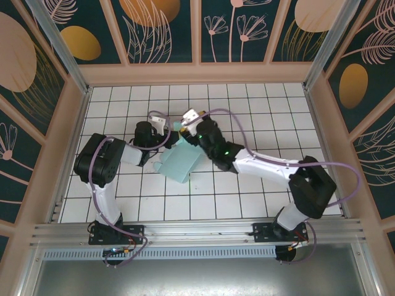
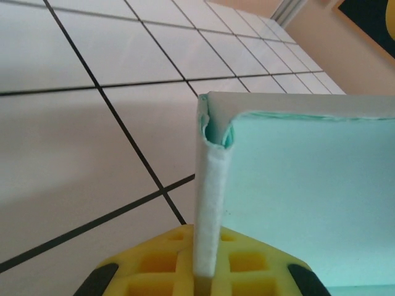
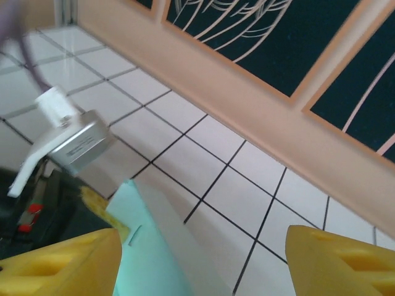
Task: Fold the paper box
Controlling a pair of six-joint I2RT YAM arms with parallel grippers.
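The paper box [image 1: 181, 161] is pale mint-blue card, partly folded and tilted up off the white tiles in the middle of the table. My left gripper [image 1: 162, 147] holds it from the left. In the left wrist view the yellow pads [image 2: 154, 265] of the left gripper [image 2: 210, 262] are shut on an upright folded wall of the paper box [image 2: 308, 197]. My right gripper [image 1: 184, 125] hovers at the box's far corner. In the right wrist view the right gripper [image 3: 203, 265] stands open with yellow fingers [image 3: 62, 265] wide apart, and a corner of the paper box [image 3: 145, 253] rises beside the left finger.
The tiled table [image 1: 259, 117] is fenced by a pale wooden wall [image 1: 197, 73] at the back and aluminium posts at the sides. The left arm's metal wrist camera [image 3: 77, 142] sits close to my right gripper's left finger.
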